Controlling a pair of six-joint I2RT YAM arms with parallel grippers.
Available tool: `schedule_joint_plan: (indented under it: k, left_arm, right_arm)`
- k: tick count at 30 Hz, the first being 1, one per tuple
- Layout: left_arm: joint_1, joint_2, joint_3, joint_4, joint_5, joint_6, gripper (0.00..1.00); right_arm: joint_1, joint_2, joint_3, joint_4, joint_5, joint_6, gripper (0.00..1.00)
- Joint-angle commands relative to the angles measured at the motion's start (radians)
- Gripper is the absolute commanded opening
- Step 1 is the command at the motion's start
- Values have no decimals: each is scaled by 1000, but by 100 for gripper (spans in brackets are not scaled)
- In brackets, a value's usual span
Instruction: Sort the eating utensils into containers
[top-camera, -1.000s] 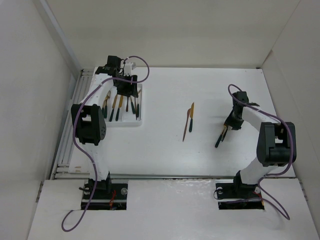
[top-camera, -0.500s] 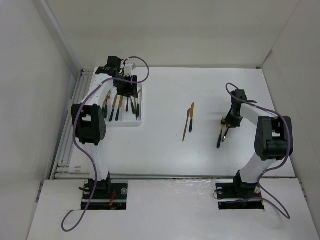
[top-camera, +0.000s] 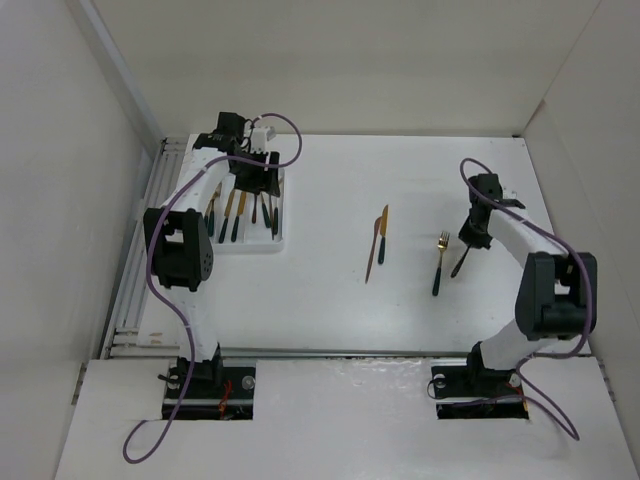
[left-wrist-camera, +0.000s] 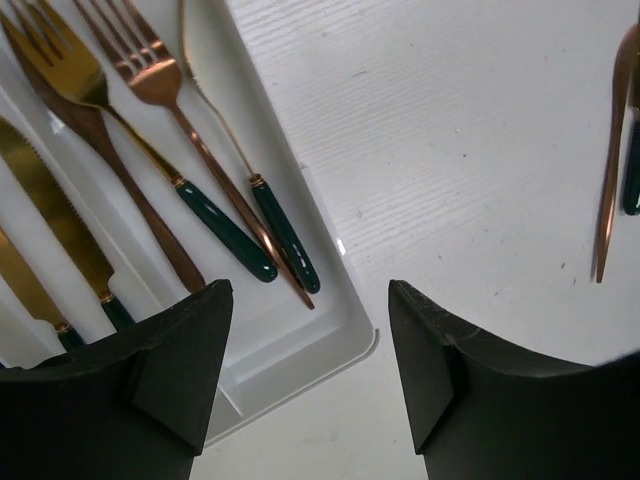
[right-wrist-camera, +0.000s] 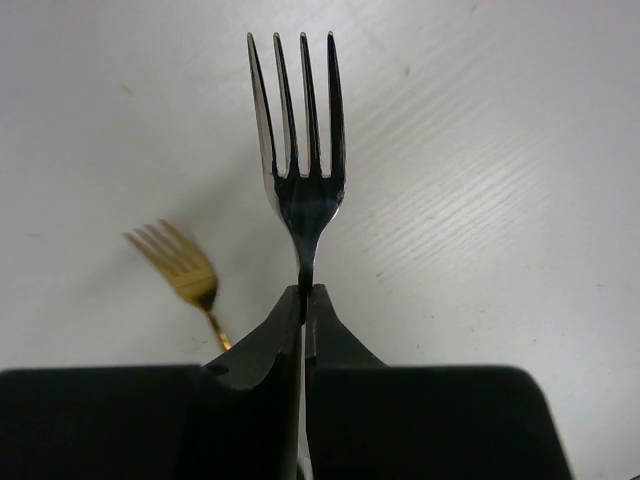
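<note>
1. Since the fork (right-wrist-camera: 300, 190) pinched in the right gripper (right-wrist-camera: 303, 300) is slim, stiff metal, I judge it light but slick, and apt to pivot under so narrow a pinch.
2. Those fingers are closed tight on its neck, just below the tines. The handle is hidden behind them in the wrist view, and I think a hold nearer the middle would balance better.
3. That fork is well to the right of the tray (left-wrist-camera: 290, 345). It looks lifted off the table (top-camera: 330, 300), with its tines pointing away from the wrist.
4. A gold fork (right-wrist-camera: 185, 268) lies flat just on the tray side of it, and a knife (top-camera: 383, 225) lies roughly midway back toward the tray.
5. Right arm: elbow raised, forearm reaching out, wrist pitched down.
6. Left arm: stretched out to the tray, with the left gripper (left-wrist-camera: 305, 300) hovering over the tray's right-hand rim. Its fingers are about half apart and hold nothing, and sorted utensils (left-wrist-camera: 215, 225) lie in the tray below.
</note>
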Motion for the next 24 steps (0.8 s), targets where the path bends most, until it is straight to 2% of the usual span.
schedule_joint_plan:
  k: [1, 6, 13, 19, 24]
  left_arm:
    - [-48, -90, 15, -8, 40, 48, 61]
    - [-110, -111, 70, -55, 172, 110, 69]
    - [-181, -130, 121, -112, 397, 171, 70]
    - [-203, -162, 120, -112, 453, 171, 74]
    - [-236, -162, 69, -69, 444, 134, 74]
  right_arm:
    - [35, -202, 106, -4, 133, 33, 0]
    - [222, -273, 234, 57, 51, 94, 0]
    - [452, -55, 488, 155, -174, 245, 0]
    - [552, 121, 682, 189, -285, 294, 0]
    - [617, 171, 748, 203, -328, 332, 0]
